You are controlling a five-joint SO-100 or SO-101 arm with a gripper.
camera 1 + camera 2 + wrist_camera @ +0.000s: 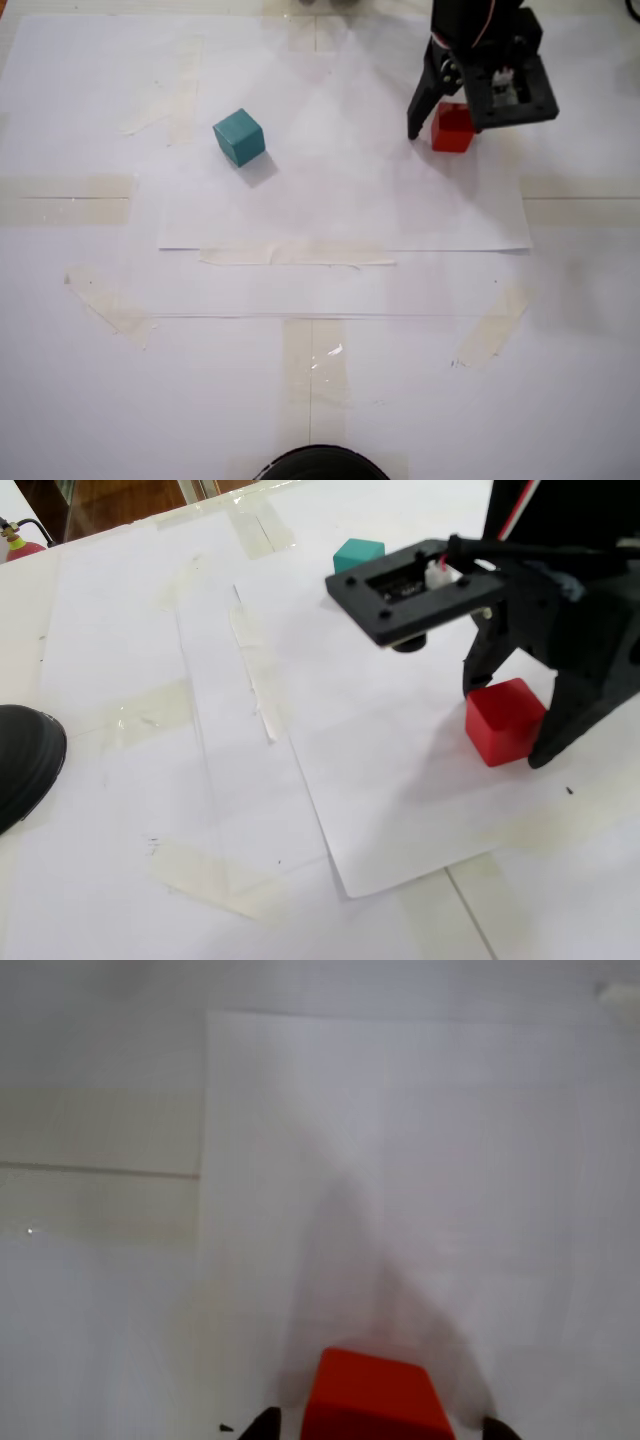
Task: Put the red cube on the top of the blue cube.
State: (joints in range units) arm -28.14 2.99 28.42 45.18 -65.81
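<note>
On paper: one red cube [452, 128], one blue cube [239, 136]

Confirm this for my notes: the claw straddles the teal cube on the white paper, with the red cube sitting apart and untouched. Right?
Not quite: the colours are swapped. In a fixed view the claw straddles the red cube, while the teal cube sits apart and untouched on the white paper. The wrist view shows red between the fingertips too.

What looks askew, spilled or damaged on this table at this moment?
Nothing stands out. The red cube sits flat between the open fingers of the gripper, and the blue cube rests intact, apart, on the taped paper.
</note>
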